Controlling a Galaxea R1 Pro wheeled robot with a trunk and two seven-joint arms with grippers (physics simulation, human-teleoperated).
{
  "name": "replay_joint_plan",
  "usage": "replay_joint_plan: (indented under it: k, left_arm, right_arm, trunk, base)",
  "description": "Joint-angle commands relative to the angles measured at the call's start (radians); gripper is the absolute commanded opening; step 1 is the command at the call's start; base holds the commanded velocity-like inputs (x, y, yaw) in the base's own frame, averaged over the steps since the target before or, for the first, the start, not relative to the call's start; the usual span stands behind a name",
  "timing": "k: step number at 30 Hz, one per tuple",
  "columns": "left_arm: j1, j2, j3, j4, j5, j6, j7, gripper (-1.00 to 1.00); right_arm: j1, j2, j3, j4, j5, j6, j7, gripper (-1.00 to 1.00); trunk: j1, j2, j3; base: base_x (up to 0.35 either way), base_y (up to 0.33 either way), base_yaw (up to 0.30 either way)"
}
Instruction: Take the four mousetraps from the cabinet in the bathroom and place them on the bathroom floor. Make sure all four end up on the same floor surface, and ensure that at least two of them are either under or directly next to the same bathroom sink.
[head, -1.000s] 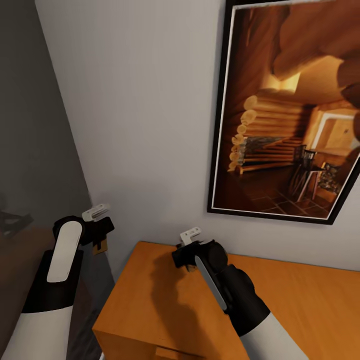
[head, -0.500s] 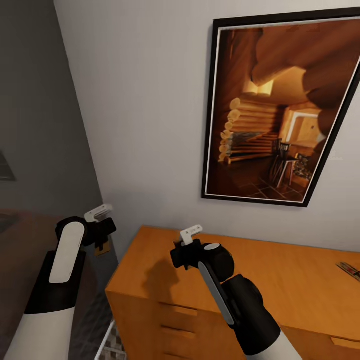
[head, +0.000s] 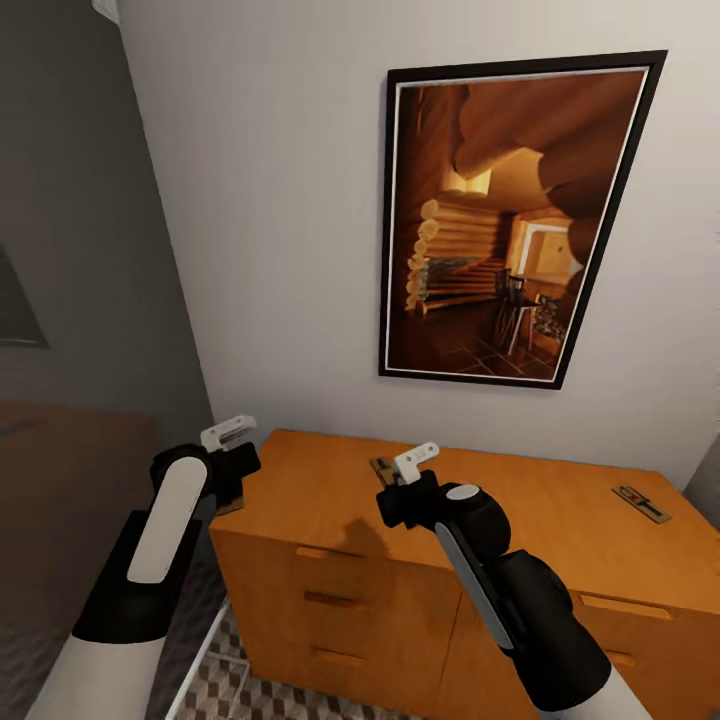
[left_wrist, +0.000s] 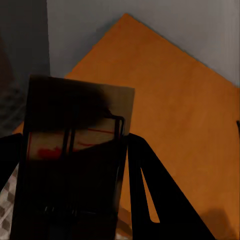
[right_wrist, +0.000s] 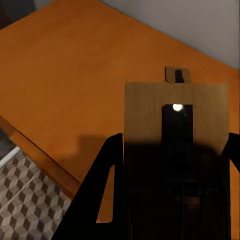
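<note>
The orange-tan cabinet (head: 560, 520) stands against the white wall, its drawers facing me. My left gripper (head: 236, 484) hangs off the cabinet's left end, shut on a mousetrap (left_wrist: 75, 135) whose tan edge peeks out below the fingers. Over the cabinet top, my right gripper (head: 394, 492) is shut on a second mousetrap (right_wrist: 175, 100). A third mousetrap (head: 640, 503) lies flat on the top at the far right. In the right wrist view a small trap (right_wrist: 177, 74) rests on the top beyond the held one. Bathroom floor (head: 285, 692) tiles show below the cabinet. The sink is out of view.
A large black-framed picture (head: 500, 215) of a log cabin hangs above the cabinet. A dark glossy panel runs along the left, with the cabinet's brown reflection in it. A white edge (head: 200, 660) crosses the floor by the cabinet's left corner.
The whole view has drawn back and shifted, so the cabinet's drawer fronts, the floor and the trap at far right now show. Both grippers still hold their traps.
</note>
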Motion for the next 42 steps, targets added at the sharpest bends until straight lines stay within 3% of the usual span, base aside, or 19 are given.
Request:
replay_joint_plan:
  k: [1, 4, 6, 7, 8, 9, 10, 12, 15, 18, 22, 27, 28, 31, 33, 34, 39, 42]
  left_arm:
    - [0.015, 0.002, -0.004, 0.0, -0.003, -0.008, -0.021, -1.0]
    - [0.079, 0.022, -0.01, 0.0, -0.004, -0.055, -0.133, -1.0]
    - [0.135, 0.057, -0.01, 0.0, -0.004, -0.102, -0.258, -1.0]
    - [0.167, 0.086, -0.011, 0.0, -0.004, -0.143, -0.349, -1.0]
    - [0.18, 0.1, -0.012, 0.0, -0.004, -0.163, -0.392, -1.0]
    - [0.192, 0.113, -0.012, 0.0, -0.004, -0.18, -0.43, -1.0]
    - [0.21, 0.132, -0.013, 0.0, -0.004, -0.207, -0.488, -1.0]
    - [0.228, 0.149, -0.016, 0.0, -0.005, -0.232, -0.537, -1.0]
    - [0.256, 0.161, -0.019, 0.0, -0.005, -0.251, -0.573, -1.0]
    - [0.306, 0.161, -0.02, 0.0, -0.006, -0.26, -0.587, -1.0]
    - [0.362, 0.158, -0.02, 0.0, -0.006, -0.268, -0.594, -1.0]
    - [0.388, 0.155, -0.026, 0.002, -0.012, -0.271, -0.594, -1.0]
    - [0.39, 0.154, -0.033, 0.004, -0.02, -0.271, -0.593, -1.0]
    - [0.429, 0.149, -0.115, 0.032, -0.078, -0.302, -0.589, -1.0]
    - [0.479, 0.148, -0.153, 0.05, -0.097, -0.361, -0.589, -1.0]
    - [0.528, 0.152, -0.18, 0.06, -0.108, -0.451, -0.593, -1.0]
    - [0.549, 0.148, -0.198, 0.093, -0.119, -0.498, -0.597, -1.0]
    - [0.551, 0.146, -0.216, 0.103, -0.15, -0.504, -0.598, -1.0]
  right_arm:
    - [0.003, -0.001, -0.002, 0.0, -0.002, 0.0, 0.005, -1.0]
    - [0.038, -0.004, -0.009, -0.001, -0.002, -0.011, 0.04, -1.0]
    - [0.069, -0.007, -0.023, -0.001, -0.002, -0.032, 0.118, -1.0]
    - [0.083, -0.017, -0.038, -0.002, -0.002, -0.042, 0.195, -1.0]
    - [0.088, -0.026, -0.046, -0.002, -0.002, -0.047, 0.238, -1.0]
    - [0.093, -0.037, -0.054, -0.002, -0.002, -0.052, 0.282, -1.0]
    - [0.1, -0.066, -0.066, -0.002, -0.002, -0.067, 0.369, -1.0]
    - [0.106, -0.106, -0.077, -0.002, -0.002, -0.097, 0.485, -1.0]
    - [0.111, -0.131, -0.084, -0.001, 0.0, -0.123, 0.592, -1.0]
    - [0.112, -0.137, -0.081, -0.001, 0.005, -0.133, 0.623, -1.0]
    - [0.113, -0.14, -0.075, -0.001, 0.008, -0.139, 0.639, -1.0]
    - [0.114, -0.14, -0.071, 0.0, 0.011, -0.139, 0.63, -1.0]
    - [0.114, -0.139, -0.071, 0.0, 0.011, -0.139, 0.627, -1.0]
    - [0.114, -0.139, -0.068, 0.0, 0.011, -0.139, 0.619, -1.0]
    - [0.116, -0.139, -0.068, 0.0, 0.011, -0.14, 0.617, -1.0]
    - [0.117, -0.138, -0.066, 0.0, 0.011, -0.14, 0.615, -1.0]
    - [0.118, -0.121, -0.066, 0.0, 0.016, -0.14, 0.61, -1.0]
    - [0.118, -0.115, -0.055, 0.0, 0.024, -0.139, 0.602, -1.0]
  trunk:
    - [0.0, 0.0, 0.0]
    - [0.0, 0.0, 0.0]
    - [0.0, 0.0, 0.0]
    - [0.0, 0.0, 0.0]
    - [0.0, 0.0, 0.0]
    - [0.0, 0.0, 0.0]
    - [0.0, 0.0, 0.0]
    - [0.0, 0.0, 0.0]
    - [0.0, 0.0, 0.0]
    - [0.0, 0.0, 0.0]
    - [0.0, 0.0, 0.0]
    - [0.0, 0.0, 0.0]
    - [0.0, 0.0, 0.0]
    - [0.0, 0.0, 0.0]
    - [0.0, 0.0, 0.0]
    - [0.0, 0.0, 0.0]
    - [0.0, 0.0, 0.0]
    - [0.0, 0.0, 0.0]
  base:
    - [-0.134, -0.042, 0.0]
    - [-0.077, -0.024, 0.0]
    - [-0.031, -0.01, 0.0]
    - [-0.018, -0.006, 0.0]
    - [-0.014, -0.004, 0.0]
    - [-0.011, -0.004, 0.0]
    - [-0.007, -0.002, 0.0]
    - [-0.024, -0.002, 0.01]
    - [-0.164, -0.001, 0.104]
    - [-0.27, -0.017, 0.187]
    - [-0.312, -0.052, 0.24]
    - [-0.32, -0.06, 0.274]
    - [-0.25, -0.035, 0.281]
    - [-0.123, -0.017, 0.283]
    - [-0.047, -0.007, 0.285]
    - [-0.014, -0.002, 0.285]
    - [-0.005, -0.001, 0.285]
    - [-0.015, -0.004, 0.286]
